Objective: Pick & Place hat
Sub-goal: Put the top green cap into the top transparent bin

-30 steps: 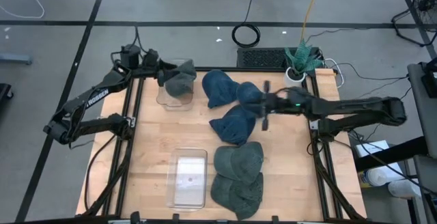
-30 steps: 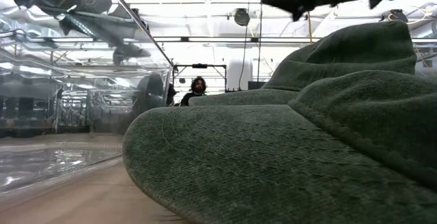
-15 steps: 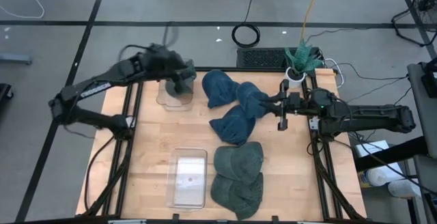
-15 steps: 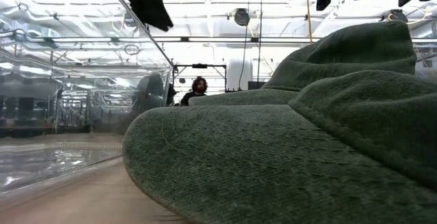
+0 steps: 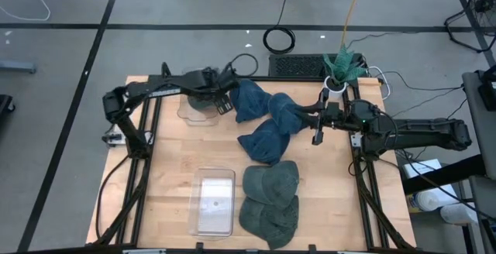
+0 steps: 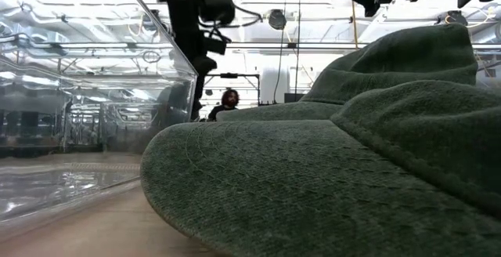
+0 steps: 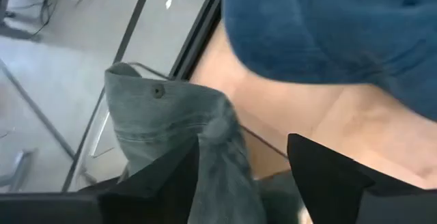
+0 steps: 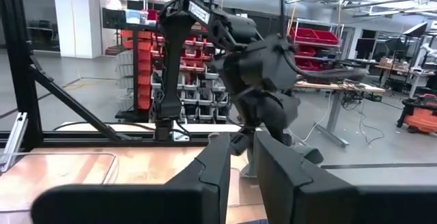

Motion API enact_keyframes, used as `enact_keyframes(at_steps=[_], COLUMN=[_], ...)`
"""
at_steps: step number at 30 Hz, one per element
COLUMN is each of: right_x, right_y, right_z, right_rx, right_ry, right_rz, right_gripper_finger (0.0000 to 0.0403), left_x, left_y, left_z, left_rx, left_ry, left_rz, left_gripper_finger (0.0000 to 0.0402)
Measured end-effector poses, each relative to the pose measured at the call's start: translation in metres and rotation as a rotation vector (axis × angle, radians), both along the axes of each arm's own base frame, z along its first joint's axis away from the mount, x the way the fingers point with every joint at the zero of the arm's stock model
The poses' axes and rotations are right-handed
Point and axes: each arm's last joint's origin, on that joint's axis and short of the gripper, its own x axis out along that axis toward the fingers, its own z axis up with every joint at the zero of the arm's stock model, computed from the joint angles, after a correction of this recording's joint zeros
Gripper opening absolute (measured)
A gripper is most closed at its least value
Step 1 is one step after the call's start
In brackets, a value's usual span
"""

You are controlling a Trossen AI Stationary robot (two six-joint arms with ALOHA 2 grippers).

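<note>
- While the left gripper (image 5: 225, 99) reaches over the far-left part of the table (image 5: 174, 165), we see its fingers (image 7: 328, 173) standing apart with the grey hat (image 7: 181, 138) lying between and beyond them; whether they press the cloth we cannot tell.
- We place that grey hat in the clear bin (image 5: 186, 108) at the far left, which we judge to be its drop spot, since it already sits inside.
- We read the left arm's stretch toward the blue hat (image 5: 249, 99) just right of the bin as a likely reach for the next piece, though that is only our judgement.
- We find two more blue hats (image 5: 267, 139) heaped toward the middle, touching each other, probably waiting their turn.
- We see two green hats (image 5: 271, 200) overlapping at the near side, right of a second clear bin (image 5: 213, 201), which has no hat in it; the colours may be meant for separate bins, but we cannot confirm that.
- We note the right gripper (image 5: 319, 124) hovering at the right, just beside the blue heap, its fingers (image 8: 212, 173) nearly together and holding nothing, which looks to us like an arm held clear.
- From table height we see green cloth, the near bin's wall, parts of both arms overhead and a person far off in the room.
</note>
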Motion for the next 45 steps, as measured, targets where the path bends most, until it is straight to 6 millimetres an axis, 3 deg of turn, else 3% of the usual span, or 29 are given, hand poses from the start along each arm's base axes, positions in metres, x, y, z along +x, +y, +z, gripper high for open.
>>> enact_keyframes(at_steps=[8,14,29,32,37,45], right_x=[0.0,0.0,0.0,0.0,0.0,0.0], right_y=[0.0,0.0,0.0,0.0,0.0,0.0], right_z=[-0.001,-0.001,-0.001,-0.001,-0.002,-0.001], right_rx=[-0.007,-0.006,-0.007,-0.007,-0.008,-0.008], right_ry=[0.012,0.012,0.014,0.014,0.019,0.017], right_rz=[-0.004,-0.004,-0.004,-0.004,-0.004,-0.004], right_gripper_finger=[0.0054,0.0054,0.0054,0.0054,0.0054,0.0054], left_x=[0.002,-0.008,-0.017,-0.018,-0.02,-0.024], left_y=[0.006,0.018,0.034,0.033,0.021,-0.013], left_z=[-0.004,-0.005,-0.005,-0.006,-0.007,0.011], left_rx=[0.04,0.008,-0.041,-0.065,-0.102,0.068], left_ry=[0.098,0.082,0.042,0.081,0.253,0.633], left_rz=[0.079,0.187,0.253,0.196,-0.008,-0.391], left_gripper_finger=[0.0264,0.0244,0.0189,0.0139,0.0016,0.0007])
